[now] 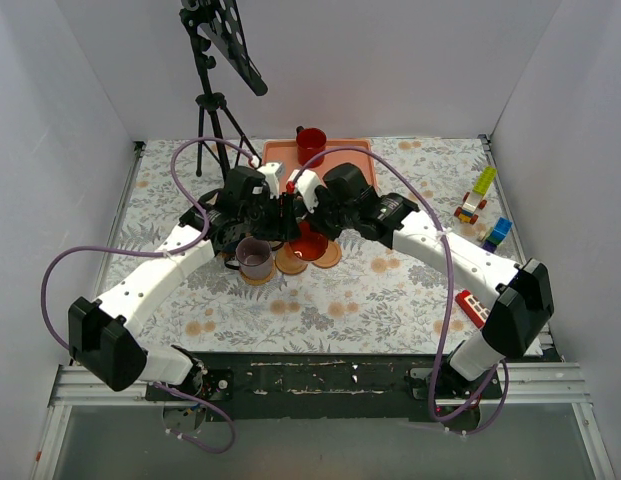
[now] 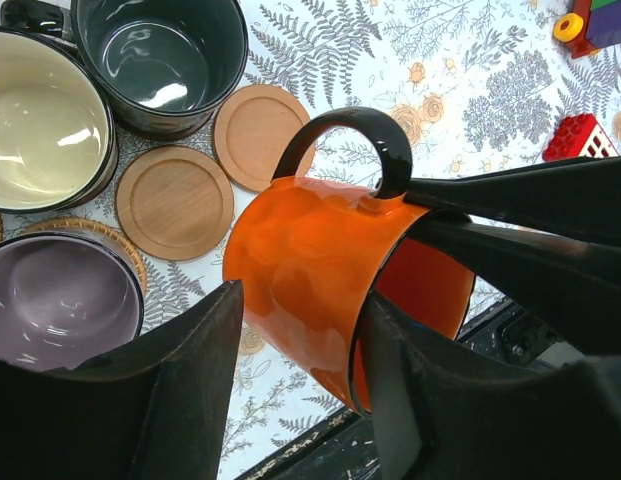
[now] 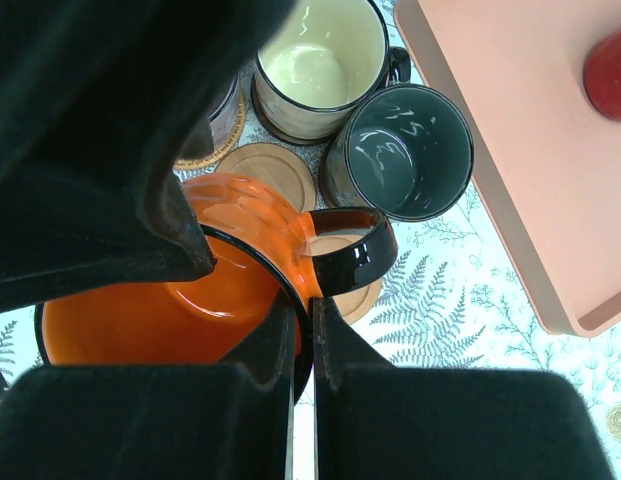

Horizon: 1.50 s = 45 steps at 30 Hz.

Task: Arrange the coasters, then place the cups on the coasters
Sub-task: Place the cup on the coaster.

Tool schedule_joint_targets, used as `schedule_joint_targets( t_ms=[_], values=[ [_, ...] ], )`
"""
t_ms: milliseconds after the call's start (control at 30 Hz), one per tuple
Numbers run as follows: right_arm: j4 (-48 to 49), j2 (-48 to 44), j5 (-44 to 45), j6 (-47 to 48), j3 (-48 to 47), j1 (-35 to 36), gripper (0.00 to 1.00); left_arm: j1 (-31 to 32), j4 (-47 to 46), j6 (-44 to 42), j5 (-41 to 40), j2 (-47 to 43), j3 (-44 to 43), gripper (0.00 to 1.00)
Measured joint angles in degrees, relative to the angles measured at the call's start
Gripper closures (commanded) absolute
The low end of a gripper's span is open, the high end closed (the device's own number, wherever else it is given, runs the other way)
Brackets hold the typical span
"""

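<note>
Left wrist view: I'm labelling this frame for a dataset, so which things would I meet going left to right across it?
In order: cream cup → dark green cup → orange cup → red toy brick.

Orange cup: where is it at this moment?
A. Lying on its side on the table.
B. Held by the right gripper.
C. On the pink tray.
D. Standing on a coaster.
B: the right gripper is shut on the rim of the orange cup, beside its handle, and the cup hangs tilted.
</note>
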<state>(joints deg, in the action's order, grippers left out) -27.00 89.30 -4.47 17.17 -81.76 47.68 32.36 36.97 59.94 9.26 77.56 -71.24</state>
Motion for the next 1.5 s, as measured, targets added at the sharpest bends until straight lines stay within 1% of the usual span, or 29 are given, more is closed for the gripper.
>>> schedule_joint_targets(
  t_ms=[133, 200, 300, 367, 433, 700, 833, 867, 900, 933, 967, 1033, 1100, 1233, 1267, 1300, 1333, 1400, 1500],
  values=[
    [0.26, 0.79, 2.19, -1.01, 0.0, 1.27, 0.99, 0.24, -0.42, 0.33, 0.59, -0.02, 0.66, 0.7],
    [0.17, 1.33, 3.52, -1.81, -0.37, 1.9, 0.99, 0.28, -0.61, -0.17, 0.44, -0.04, 1.01, 0.73],
    [-0.11, 2.67, 4.98, -2.75, -1.29, 2.62, 0.99, 0.22, -0.61, -0.63, -0.52, -0.07, 1.49, 0.79],
    [-0.17, 3.76, 6.05, -3.91, -2.14, 3.13, 0.99, 0.07, -0.66, -0.79, -1.31, -0.09, 1.84, 0.88],
    [-0.37, 4.66, 6.78, -5.2, -2.89, 3.48, 0.99, -0.02, -0.98, -0.81, -1.84, -0.2, 2.34, 1.0],
    [-1.73, 7.78, 8.15, -11.13, -5.97, 4.2, 0.99, -0.39, -0.9, -1.09, -4.81, -0.48, 2.89, 1.0],
    [-3.13, 9.49, 8.15, -12.52, -8.26, 4.52, 0.99, -1.18, -0.37, -0.92, -4.96, -0.5, 2.89, 1.0],
    [-3.28, 9.81, 8.11, -12.61, -8.63, 4.55, 0.99, -1.38, -0.33, -0.96, -4.96, -0.52, 2.89, 0.99],
    [-3.32, 10.05, 7.93, -12.63, -8.9, 4.57, 0.99, -1.49, -0.33, -0.96, -4.96, -0.55, 2.95, 0.93],
    [-3.32, 10.23, 7.61, -12.61, -9.01, 4.55, 0.99, -1.57, -0.42, -0.96, -5.03, -0.74, 3.23, 0.83],
    [-3.37, 10.4, 7.15, -12.57, -9.03, 4.55, 0.99, -1.66, -0.42, -0.96, -5.01, -0.98, 3.63, 0.78],
    [-3.8, 10.62, 6.29, -12.5, -9.09, 4.63, 0.99, -1.73, -0.52, -0.72, -4.74, -1.57, 4.7, 0.63],
    [-4.98, 10.88, 5.62, -12.55, -9.46, 4.74, 0.99, -1.79, -0.79, -0.52, -4.37, -2.16, 5.77, 0.55],
    [-7.63, 11.85, 3.72, -15.52, -11.65, 4.72, 0.99, -1.68, -1.44, -1.2, -4.48, -3.48, 8.61, 0.46],
    [-8.2, 12.15, 3.43, -16.44, -12.46, 4.74, 0.99, -1.55, -1.33, -1.09, -4.57, -3.63, 9.16, 0.46],
    [-8.98, 12.5, 3.32, -17.29, -13.42, 4.74, 0.99, -1.49, -1.4, -0.98, -4.61, -3.63, 9.42, 0.48],
    [-9.68, 12.85, 3.37, -17.9, -14.23, 4.74, 0.99, -1.44, -1.49, -0.85, -4.68, -3.63, 9.49, 0.53],
    [-10.86, 13.6, 3.69, -19.21, -15.87, 4.72, 0.99, -1.29, -1.44, -0.68, -5.29, -3.63, 9.49, 0.69],
    [-12.55, 14.67, 5.03, -21.2, -17.68, 4.94, 0.99, -1.01, -1.18, -0.2, -7.74, -3.06, 9.38, 0.85]
  ],
)
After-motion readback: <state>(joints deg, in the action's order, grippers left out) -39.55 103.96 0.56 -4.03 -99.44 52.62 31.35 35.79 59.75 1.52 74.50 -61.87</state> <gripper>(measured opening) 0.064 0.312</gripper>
